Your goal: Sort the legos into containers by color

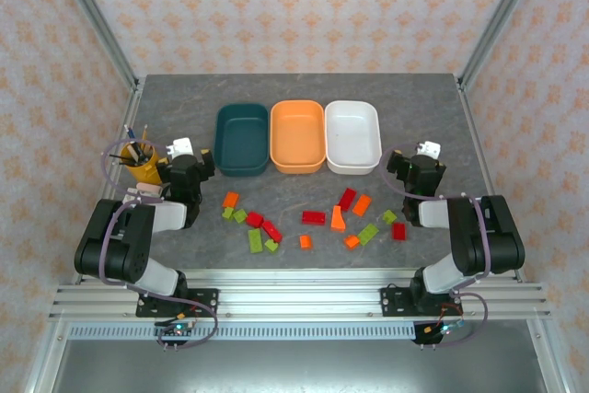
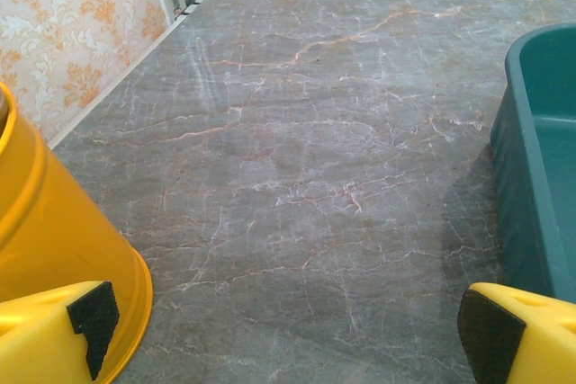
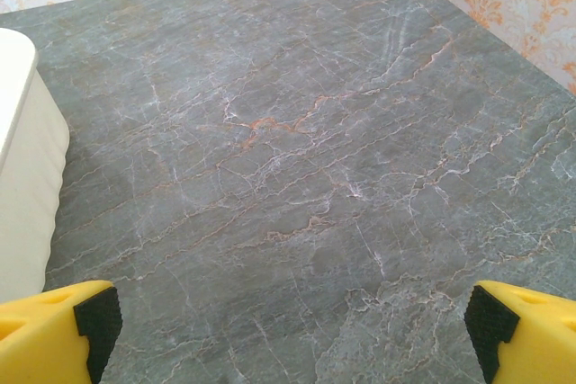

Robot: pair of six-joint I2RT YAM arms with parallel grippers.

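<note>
- You're at the start: the teal tub, orange tub and white tub, far centre, hold nothing.
- The legos lie scattered near, between the arms.
- Your left gripper and right gripper stand spread wide, empty.
- Next, lower one gripper over a lone lego; I judge the outer ones easiest.

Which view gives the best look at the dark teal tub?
Top external: the dark teal tub is seen whole from above, empty, leftmost in its row. The left wrist view catches one wall and part of its inside at the right edge. The right wrist view faces the white tub.
</note>
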